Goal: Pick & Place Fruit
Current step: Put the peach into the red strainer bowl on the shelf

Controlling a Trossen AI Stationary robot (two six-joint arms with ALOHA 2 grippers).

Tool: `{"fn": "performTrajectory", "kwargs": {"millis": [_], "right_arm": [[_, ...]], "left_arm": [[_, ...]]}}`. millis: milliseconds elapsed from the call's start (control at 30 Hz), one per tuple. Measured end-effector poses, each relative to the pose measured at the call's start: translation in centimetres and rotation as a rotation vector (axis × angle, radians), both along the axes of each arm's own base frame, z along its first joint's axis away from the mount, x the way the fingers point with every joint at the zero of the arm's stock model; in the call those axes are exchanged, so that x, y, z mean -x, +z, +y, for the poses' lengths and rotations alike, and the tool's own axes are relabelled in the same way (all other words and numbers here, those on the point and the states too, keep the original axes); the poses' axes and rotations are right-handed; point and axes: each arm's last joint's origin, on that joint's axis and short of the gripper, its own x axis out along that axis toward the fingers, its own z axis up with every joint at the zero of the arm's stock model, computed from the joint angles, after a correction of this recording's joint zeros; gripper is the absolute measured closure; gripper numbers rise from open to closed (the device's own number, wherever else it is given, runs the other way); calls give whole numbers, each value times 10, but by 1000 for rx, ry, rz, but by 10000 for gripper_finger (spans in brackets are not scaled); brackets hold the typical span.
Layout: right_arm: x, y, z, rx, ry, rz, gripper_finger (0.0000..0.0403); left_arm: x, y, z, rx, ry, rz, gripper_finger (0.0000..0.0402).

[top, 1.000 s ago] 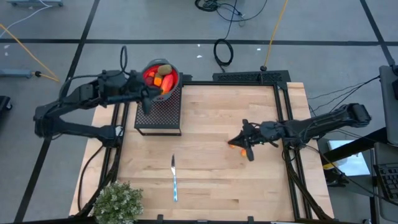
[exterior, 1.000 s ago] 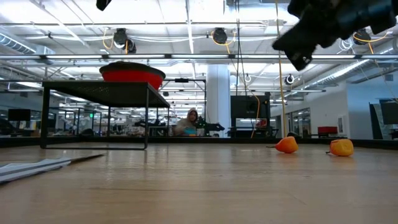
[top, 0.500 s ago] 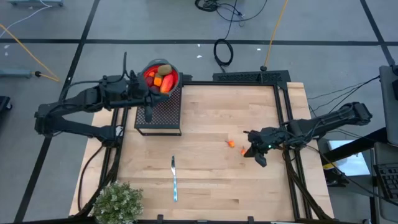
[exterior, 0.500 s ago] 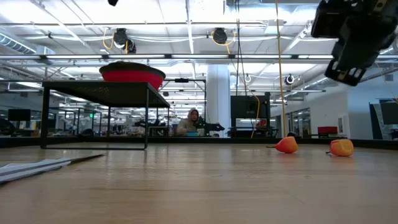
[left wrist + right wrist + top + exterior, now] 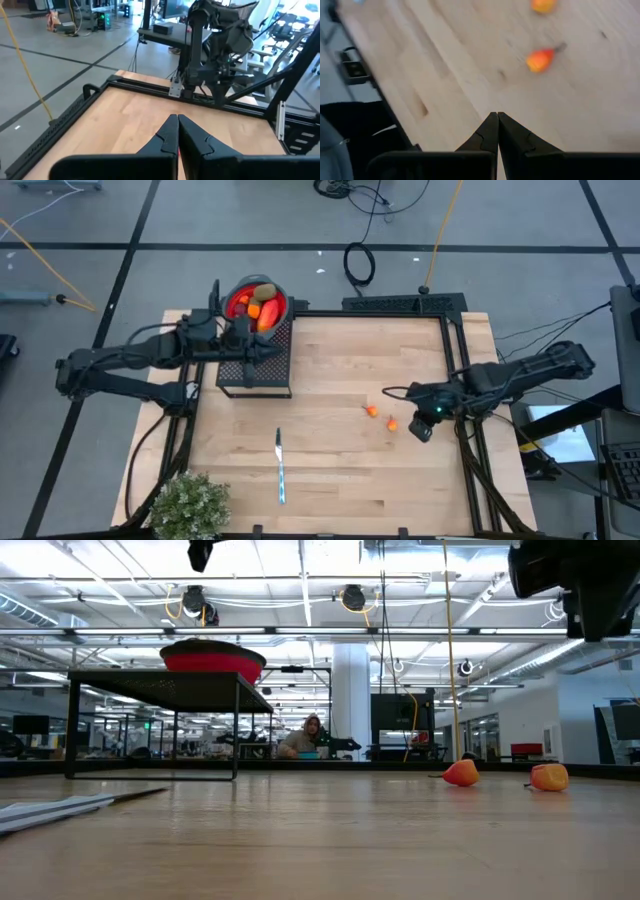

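My right gripper [image 5: 421,427]: fingers pressed shut, holding nothing, hovering by the table's right edge.
My left gripper [image 5: 262,352]: shut too, over the mesh stand.
Orange bits [image 5: 391,422]: two, on bare wood just beside my right claw.
Red bowl [image 5: 259,304]: holds the other fruit.
Handling: probably light, smooth, apt to roll; pinch across the middle.

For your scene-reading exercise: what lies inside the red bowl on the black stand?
In the red bowl on the black stand: an orange-red fruit, a brown-green kiwi-like oval and a small orange piece. Anything beneath them is covered.
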Motion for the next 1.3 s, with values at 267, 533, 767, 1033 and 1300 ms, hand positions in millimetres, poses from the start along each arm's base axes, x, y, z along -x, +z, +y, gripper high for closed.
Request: {"fn": "performTrajectory", "kwargs": {"millis": [267, 533, 767, 1033, 1300], "right_arm": [[-17, -7, 3, -29, -76, 126, 403], [-31, -20, -2, 36, 0, 167, 376], [-39, -23, -10, 44, -2, 137, 291], [-42, -23, -17, 22, -86, 133, 189], [-43, -22, -23, 17, -122, 133, 143]], "left_arm": [[-1, -7, 0, -8, -1, 16, 396], [-1, -6, 0, 10, -5, 4, 395], [-1, -5, 0, 10, -18, -6, 395], [-1, -5, 0, 11, -18, -6, 396], [-1, -5, 0, 12, -18, -7, 400]]}}
